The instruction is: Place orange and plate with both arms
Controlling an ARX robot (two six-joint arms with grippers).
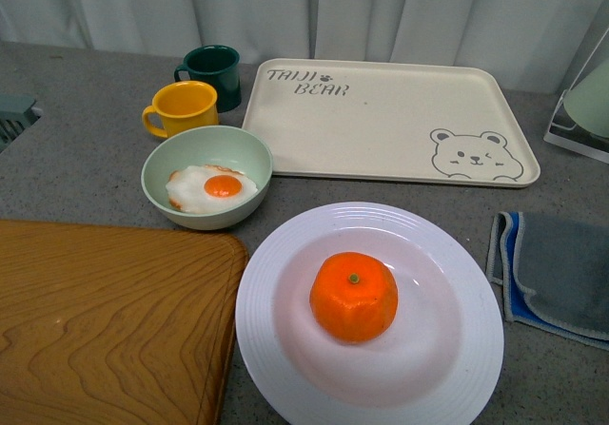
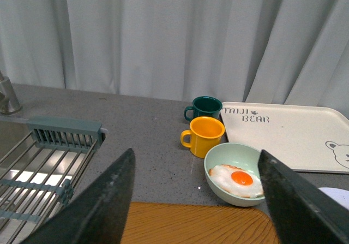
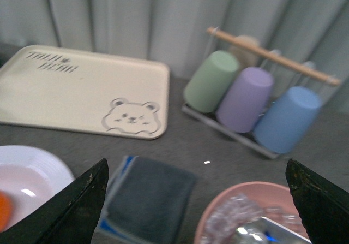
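The orange (image 1: 353,296) sits mid-plate (image 1: 262,292), lower centre of the front view, on the bench (image 1: 86,178). Left of centre, a green bowl (image 1: 157,159) holds a fried egg (image 1: 211,188). The right wrist view shows a rack of cups (image 3: 242,99). The left gripper (image 2: 196,200) and right gripper (image 3: 196,200) have their jaws wide apart and empty.

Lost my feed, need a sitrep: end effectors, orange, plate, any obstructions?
Left end effector open, empty. Right end effector open, empty. Orange sits on white plate. Green bowl close by plate's rim.
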